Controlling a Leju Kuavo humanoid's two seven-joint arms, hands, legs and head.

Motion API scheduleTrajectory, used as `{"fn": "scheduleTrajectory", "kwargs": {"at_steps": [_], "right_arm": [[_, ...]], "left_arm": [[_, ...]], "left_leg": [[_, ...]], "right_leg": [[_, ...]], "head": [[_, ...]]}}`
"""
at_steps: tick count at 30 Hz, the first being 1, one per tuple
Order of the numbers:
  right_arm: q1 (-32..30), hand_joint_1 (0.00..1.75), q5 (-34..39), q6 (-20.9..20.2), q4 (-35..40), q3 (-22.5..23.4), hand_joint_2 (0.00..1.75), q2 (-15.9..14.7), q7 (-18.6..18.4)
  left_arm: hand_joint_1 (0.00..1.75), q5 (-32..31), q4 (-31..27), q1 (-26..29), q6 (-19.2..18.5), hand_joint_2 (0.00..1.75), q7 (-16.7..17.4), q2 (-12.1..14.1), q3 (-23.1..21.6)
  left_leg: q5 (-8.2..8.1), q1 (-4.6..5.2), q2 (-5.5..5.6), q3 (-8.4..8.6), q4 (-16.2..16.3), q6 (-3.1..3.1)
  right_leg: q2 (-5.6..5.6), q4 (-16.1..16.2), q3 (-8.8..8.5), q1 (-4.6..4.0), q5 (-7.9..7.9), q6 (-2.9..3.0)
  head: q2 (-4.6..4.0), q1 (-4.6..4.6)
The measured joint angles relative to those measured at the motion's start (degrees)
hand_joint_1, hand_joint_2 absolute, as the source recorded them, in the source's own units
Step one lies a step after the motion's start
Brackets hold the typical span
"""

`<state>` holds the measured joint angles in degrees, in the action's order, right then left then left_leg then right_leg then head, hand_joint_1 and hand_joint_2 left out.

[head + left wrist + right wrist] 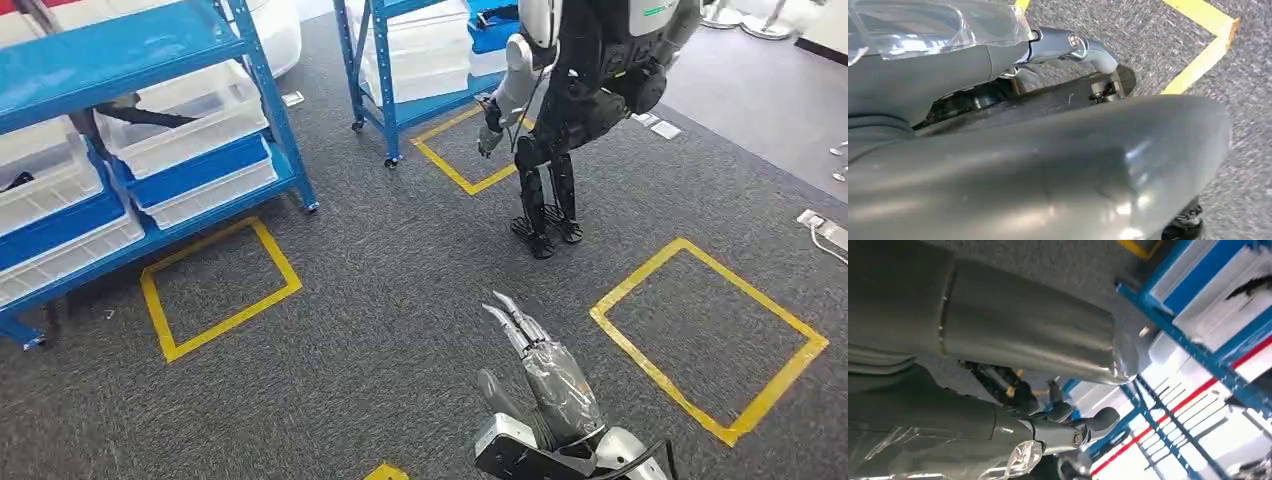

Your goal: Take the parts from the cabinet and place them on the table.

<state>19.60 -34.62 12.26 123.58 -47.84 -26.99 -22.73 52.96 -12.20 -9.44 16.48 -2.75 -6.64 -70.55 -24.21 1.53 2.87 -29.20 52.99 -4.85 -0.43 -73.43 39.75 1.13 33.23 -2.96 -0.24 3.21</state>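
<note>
1. Landmark: blue steel shelving cabinet [150, 120] at the upper left of the head view, standing on grey carpet [400, 260].
2. White and blue plastic storage bins [185, 130] sit on the cabinet's shelves; dark parts [150, 117] lie in the upper white bin.
3. Right hand [535, 365], silver and wrapped in clear film, hangs well to the right of the cabinet, over the carpet. Fingers straight, close together, holding nothing.
4. Left hand [1048, 150]: thick grey thumb and one bent finger [1073, 45] seen close up over carpet; nothing visible in it, but whether it is spread or closed I cannot tell.
5. Yellow tape square [220, 290] lies on the carpet just in front of the cabinet; a second yellow tape square [710, 335] well to its right.
6. Another humanoid robot [570, 90] stands beyond the cabinet, beside a second blue rack [400, 70].
</note>
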Motion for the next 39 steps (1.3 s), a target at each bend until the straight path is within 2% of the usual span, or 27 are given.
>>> {"fn": "scheduleTrajectory", "kwargs": {"at_steps": [2, 3, 4, 5, 8, 10, 11, 13, 14, 15, 16, 17, 18, 19, 20, 23, 24, 25, 26, 28, 29, 30, 32, 33, 34, 36, 39], "right_arm": [[-0.5, 0.0, 0.0, 0.0, -0.4, 0.0, 0.0, 0.0, 0.3], [-0.8, 0.0, 0.0, 0.0, -0.7, 0.1, 0.0, 0.0, 0.5], [-1.4, 0.0, 0.0, 0.0, -0.9, 0.1, 0.0, 0.0, 0.7], [-1.5, 0.0, 0.0, 0.0, -1.3, 0.1, 0.0, 0.0, 0.7], [-2.4, 0.0, -1.0, 0.1, -2.4, 0.1, 0.0, 0.1, 0.7], [-3.7, 0.0, -3.0, 0.6, -3.9, 0.3, 0.0, 0.2, -0.2], [-4.7, 0.0, -4.1, 1.5, -5.0, 0.5, 0.0, 0.3, -0.8], [-6.5, 0.0, -5.4, 4.2, -8.3, 0.6, 0.0, 0.3, -1.0], [-7.4, 0.0, -5.5, 6.0, -10.4, 0.6, 0.0, 0.3, -0.7], [-8.0, 0.0, -5.4, 7.4, -12.1, 0.6, 0.0, 0.4, -0.8], [-8.8, 0.0, -5.4, 9.1, -14.3, 0.6, 0.0, 0.5, -1.5], [-9.3, 0.0, -5.5, 10.7, -16.5, 0.6, 0.0, 0.9, -1.5], [-9.8, 0.0, -5.3, 12.2, -19.0, 0.8, 0.0, 1.2, -1.2], [-10.5, 0.0, -4.5, 13.7, -22.0, 0.9, 0.0, 1.4, -1.2], [-10.9, 0.0, -3.5, 14.8, -25.0, 1.0, 0.0, 1.8, -1.4], [-11.8, 0.0, 1.4, 18.8, -35.6, 1.4, 0.0, 3.6, 0.0], [-12.1, 0.0, 3.0, 20.5, -39.8, 1.7, 0.0, 4.5, 1.5], [-12.3, 0.0, 4.3, 21.7, -44.2, 1.8, 0.0, 5.2, 2.2], [-12.5, 0.0, 5.0, 22.1, -48.1, 1.8, 0.0, 5.9, 2.0], [-13.3, 0.0, 7.2, 22.6, -55.8, 1.8, 0.0, 7.1, 1.7], [-13.6, 0.0, 8.8, 23.0, -59.7, 1.8, 0.0, 7.7, 2.0], [-14.2, 0.0, 10.7, 23.2, -63.9, 1.9, 0.0, 8.5, 2.0], [-14.9, 0.0, 12.7, 23.2, -70.6, 1.9, 0.0, 10.0, 2.2], [-15.2, 0.0, 13.5, 23.0, -73.7, 2.0, 0.0, 10.7, 2.3], [-15.8, 0.0, 14.5, 22.5, -76.9, 2.0, 0.0, 11.7, 2.3], [-16.1, 0.0, 15.7, 21.9, -81.7, 2.0, 0.0, 13.4, 2.6], [-16.1, 0.0, 18.8, 20.7, -87.5, 2.2, 0.0, 16.0, 3.5]], "left_arm": [[0.0, 0.0, 0.0, 0.0, 0.0, 0.0, 0.0, -0.1, 0.0], [0.0, 0.0, 0.0, -0.1, -0.1, 0.0, 0.0, -0.1, 0.0], [0.0, 0.0, 0.0, -0.1, -0.1, 0.0, 0.0, 0.0, 0.0], [0.0, 0.0, 0.0, -0.2, 0.0, 0.0, 0.0, 0.0, 0.0], [0.0, 0.0, 0.0, -0.3, 0.0, 0.0, 0.0, 0.0, 0.0], [0.0, 0.0, 0.0, -0.2, 0.0, 0.0, 0.1, 0.0, 0.0], [0.0, 0.0, 0.0, -0.3, 0.0, 0.0, 0.0, 0.0, 0.0], [0.0, 0.0, 0.0, -0.9, 0.2, 0.0, 0.0, 0.0, 0.0], [0.0, 0.0, 0.0, -1.1, 0.2, 0.0, 0.0, 0.0, 0.0], [0.0, 0.0, 0.0, -1.1, 0.2, 0.0, 0.0, 0.0, 0.0], [0.0, 0.0, 0.0, -1.1, 0.3, 0.0, 0.1, 0.0, 0.0], [0.0, 0.0, 0.0, -0.8, 0.3, 0.0, 0.2, 0.0, 0.0], [0.0, 0.0, 0.0, -0.4, 0.4, 0.0, 0.3, 0.0, 0.0], [0.0, 0.0, 0.0, 0.0, 0.5, 0.0, 0.4, 0.0, 0.0], [0.0, 0.0, 0.0, 0.1, 0.6, 0.0, 0.4, 0.0, 0.0], [0.0, 0.0, 0.0, 0.1, 0.6, 0.0, 0.4, 0.0, 0.0], [0.0, 0.0, 0.0, 0.1, 0.6, 0.0, 0.4, -0.2, 0.0], [0.0, -0.1, 0.0, 0.1, 0.7, 0.0, 0.4, -0.3, 0.0], [0.0, 0.0, 0.0, 0.0, 0.7, 0.0, 0.6, -0.3, 0.0], [0.0, -0.1, 0.0, 0.0, 0.9, 0.0, 0.7, -0.4, 0.0], [0.0, -0.2, 0.0, 0.0, 1.0, 0.0, 0.7, -0.5, 0.0], [0.0, -0.2, 0.0, -0.1, 1.1, 0.0, 0.7, -0.5, 0.0], [0.0, -0.2, 0.0, -0.2, 1.2, 0.0, 0.7, -0.5, 0.0], [0.0, -0.2, 0.0, -0.2, 1.3, 0.0, 0.7, -0.6, 0.0], [0.0, -0.2, 0.0, -0.2, 1.6, 0.0, 0.7, -0.5, 0.0], [0.0, -0.1, 0.0, -0.4, 1.8, 0.0, 0.8, -0.5, 0.0], [0.0, 0.0, 0.0, -0.4, 2.1, 0.0, 0.7, -0.3, 0.0]], "left_leg": [[-0.51, -0.36, 1.76, 0.75, 0.2, 0.58], [-0.96, -0.44, 2.45, 1.04, 0.5, 0.99], [-1.34, 0.02, 2.77, 0.24, 0.7, 1.46], [-1.72, -0.16, 3.43, -0.1, 1.3, 1.46], [-1.76, -0.28, 4.47, -0.31, 1.1, 1.63], [-3.56, -0.22, -0.02, -1.48, 4.5, 2.54], [-5.58, -0.43, -1.46, -3.74, 8.8, 2.94], [-8.9, -0.61, -2.39, -8.54, 17.9, 3.22], [-9.2, -0.58, -2.52, -9.97, 20.4, 3.16], [-8.24, -0.53, -2.52, -9.8, 19.8, 2.94], [-5.87, -0.42, -2.61, -8.31, 16.3, 2.45], [-3.16, -0.2, -2.97, -6.12, 11.5, 1.82], [-0.43, 0.24, -4.24, -3.7, 6.1, 0.89], [-0.12, 1.06, -7.2, -2.16, 2.6, 0.05], [-0.5, 1.14, -7.26, -1.87, 1.3, -0.05], [-0.36, 1.34, -5.15, -2.03, 0.8, -0.14], [0.52, 0.45, -4.34, -0.44, -0.4, 0.17], [0.65, 0.3, -3.55, 0.11, -1.1, 0.38], [0.75, 0.11, -3.24, 0.25, -1.0, 0.21], [0.64, -0.02, -1.82, 0.3, -1.0, 0.12], [0.58, -0.03, -0.89, 0.31, -1.0, 0.05], [0.48, -0.15, 0.3, 0.47, -0.9, 0.17], [-0.01, -0.59, 2.1, 1.01, -0.7, 0.81], [-0.46, -0.85, 2.74, 1.21, -0.3, 1.27], [-1.14, -0.88, 3.24, 1.01, 0.4, 1.93], [-2.06, -0.66, 3.72, 0.46, 0.8, 2.29], [-2.43, -1.09, 4.24, 0.58, 1.1, 2.61]], "right_leg": [[0.74, 9.6, -3.81, 0.29, -6.52, -0.31], [2.37, 15.2, -6.26, 0.7, -9.17, -0.69], [5.08, 16.2, -6.85, 0.92, -8.01, -1.07], [4.08, 16.5, -6.68, 0.98, -8.14, -0.15], [2.27, 16.4, -6.64, 0.83, -7.9, 0.79], [1.11, 16.6, -7.11, 0.72, -7.69, 1.41], [0.34, 16.6, -7.23, 0.56, -7.46, 1.7], [-1.28, 16.6, -7.4, 0.34, -7.1, 1.95], [-2.1, 16.6, -7.59, 0.24, -6.86, 1.98], [-2.76, 16.6, -7.86, 0.1, -6.63, 2.01], [-3.54, 16.6, -8.25, -0.13, -6.35, 2.05], [-4.13, 16.6, -8.67, -0.34, -6.12, 2.05], [-4.68, 16.7, -9.12, -0.47, -5.88, 2.04], [-5.23, 16.9, -9.5, -0.5, -5.74, 1.98], [-5.78, 17.1, -9.38, -0.77, -5.63, 1.74], [-8.15, 17.6, -10.09, -0.61, -5.48, 1.27], [-7.45, 17.6, -10.5, -0.74, -5.01, 0.77], [-3.51, 16.0, -10.25, -0.46, -4.39, 0.53], [-1.25, 12.3, -8.29, -0.38, -2.64, 0.41], [-0.07, 3.5, -3.19, -0.19, 0.7, -0.07], [-0.07, 0.7, -1.23, -0.05, 1.14, -0.29], [-0.07, 0.6, -0.57, 0.12, -0.04, -0.52], [0.16, 8.0, -3.25, 0.55, -5.33, -1.08], [0.95, 13.1, -5.44, 0.93, -8.04, -1.55], [3.48, 16.5, -7.03, 1.49, -8.33, -2.25], [3.02, 16.6, -7.11, 1.2, -7.75, -0.43], [1.39, 16.6, -7.31, 1.19, -7.48, 0.81]], "head": [[-0.02, -0.02], [-0.02, -0.02], [-0.02, -0.02], [-0.02, -0.09], [-0.02, 0.0], [-0.02, 0.09], [0.0, 0.04], [-0.02, 0.07], [0.0, 0.07], [0.0, 0.07], [-0.02, 0.07], [0.0, 0.07], [-0.02, 0.07], [-0.02, 0.07], [-0.02, 0.09], [-0.02, 0.09], [0.0, 0.04], [-0.02, 0.04], [-0.02, -0.02], [0.0, -0.04], [-0.02, -0.04], [-0.02, -0.02], [0.0, -0.02], [-0.02, -0.02], [-0.02, -0.02], [-0.02, -0.06], [-0.02, 0.0]]}}
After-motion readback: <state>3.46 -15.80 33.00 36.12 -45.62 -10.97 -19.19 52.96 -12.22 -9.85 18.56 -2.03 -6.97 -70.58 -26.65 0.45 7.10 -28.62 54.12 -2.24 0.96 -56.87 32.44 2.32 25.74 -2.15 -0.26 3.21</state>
